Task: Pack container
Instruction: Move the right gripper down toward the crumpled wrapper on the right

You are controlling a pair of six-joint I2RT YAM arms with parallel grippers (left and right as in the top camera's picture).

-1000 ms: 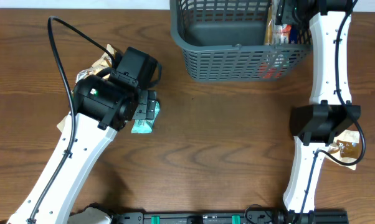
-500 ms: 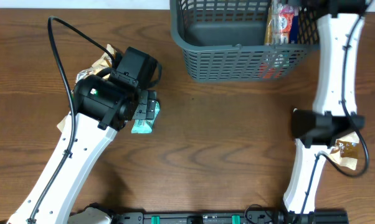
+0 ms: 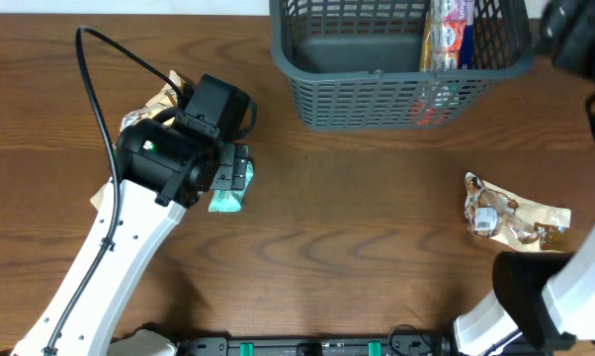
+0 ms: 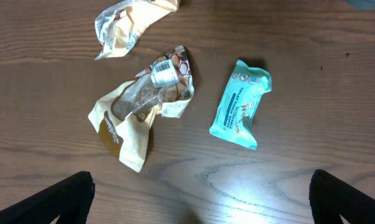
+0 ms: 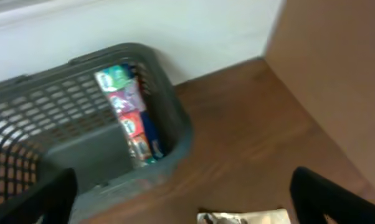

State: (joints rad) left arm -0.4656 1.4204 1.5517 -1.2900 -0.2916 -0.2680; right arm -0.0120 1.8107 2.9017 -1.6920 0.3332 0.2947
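Note:
The dark grey-blue container (image 3: 377, 99) stands at the table's far edge, with several snack packets (image 3: 448, 35) upright against its right end. In the right wrist view the container (image 5: 38, 118) lies below and to the left, its packets (image 5: 131, 118) showing inside. My right gripper (image 5: 187, 208) hangs open and empty, above the table to the right of the container. On the left, my left gripper (image 4: 200, 205) is open and empty, above a teal packet (image 4: 240, 104) and a crumpled tan packet (image 4: 141, 109).
A third crumpled packet (image 4: 128, 22) lies beyond the tan one. A clear-and-tan packet (image 3: 515, 213) lies on the right of the table, its edge also in the right wrist view (image 5: 243, 218). The right arm's wrist (image 3: 574, 35) is at the top right corner.
The right arm has swung up and rightward away from the container, jaws widening, leaving the packets inside. The packet on the right of the table is now uncovered. The left arm has not moved.

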